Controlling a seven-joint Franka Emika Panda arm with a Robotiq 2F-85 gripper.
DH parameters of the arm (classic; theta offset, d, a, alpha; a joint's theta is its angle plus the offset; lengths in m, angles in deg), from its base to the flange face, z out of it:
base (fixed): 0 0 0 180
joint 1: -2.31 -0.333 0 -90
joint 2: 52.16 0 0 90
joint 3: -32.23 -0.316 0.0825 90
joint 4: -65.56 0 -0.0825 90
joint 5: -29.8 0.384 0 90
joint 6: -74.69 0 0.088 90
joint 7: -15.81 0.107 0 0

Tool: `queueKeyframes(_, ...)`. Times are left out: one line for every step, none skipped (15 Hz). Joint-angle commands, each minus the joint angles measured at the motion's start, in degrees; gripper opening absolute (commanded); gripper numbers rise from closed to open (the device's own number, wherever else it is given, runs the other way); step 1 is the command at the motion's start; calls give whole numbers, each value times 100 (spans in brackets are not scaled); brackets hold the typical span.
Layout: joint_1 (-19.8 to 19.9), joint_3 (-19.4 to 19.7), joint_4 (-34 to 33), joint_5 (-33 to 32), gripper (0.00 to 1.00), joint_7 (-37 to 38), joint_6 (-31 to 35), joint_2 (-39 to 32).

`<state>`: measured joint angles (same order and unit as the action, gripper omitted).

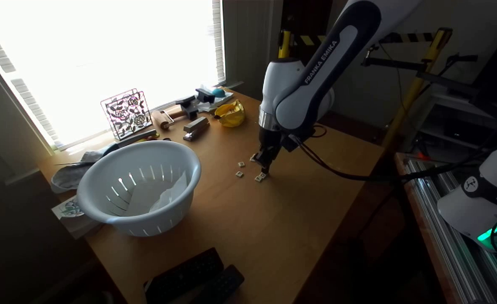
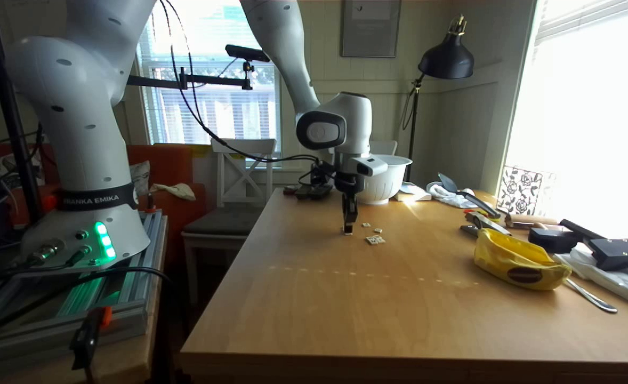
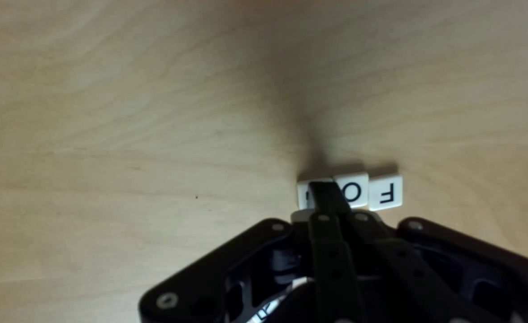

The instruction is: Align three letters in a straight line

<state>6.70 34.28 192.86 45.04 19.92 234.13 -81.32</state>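
Pointing down over the wooden table (image 2: 399, 314), the gripper (image 3: 329, 195) had its jaws pressed together, the tips blocking part of the left tile (image 3: 303, 197) in the wrist view, contact impossible to call! And there was the row: that tile, then the O tile (image 3: 352, 191), then the F tile (image 3: 386, 194) out right, all close beside one another and very nearly straight! In an exterior view, two loose tiles (image 1: 239, 174) lay just left of the gripper, with the white colander (image 1: 181, 213) much farther left, well apart.
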Motion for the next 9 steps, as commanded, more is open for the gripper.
queueKeyframes(5, 1, -56, -173, 0, 84, -54, -135)
queueKeyframes(2, 6, -54, -179, 0, 85, -55, -134)
queueKeyframes(14, -2, -49, -169, 0, 77, -60, -129)
queueKeyframes(16, -2, -39, -167, 0, 73, -54, -119)
queueKeyframes(25, -6, -29, -159, 0, 66, -52, -108)
queueKeyframes(34, -11, -16, -151, 0, 60, -45, -91)
queueKeyframes(43, -19, 0, -140, 0, 51, -41, -68)
queueKeyframes(48, -23, 13, -134, 0, 48, -36, -50)
queueKeyframes(59, -36, 32, -119, 0, 37, -29, -20)
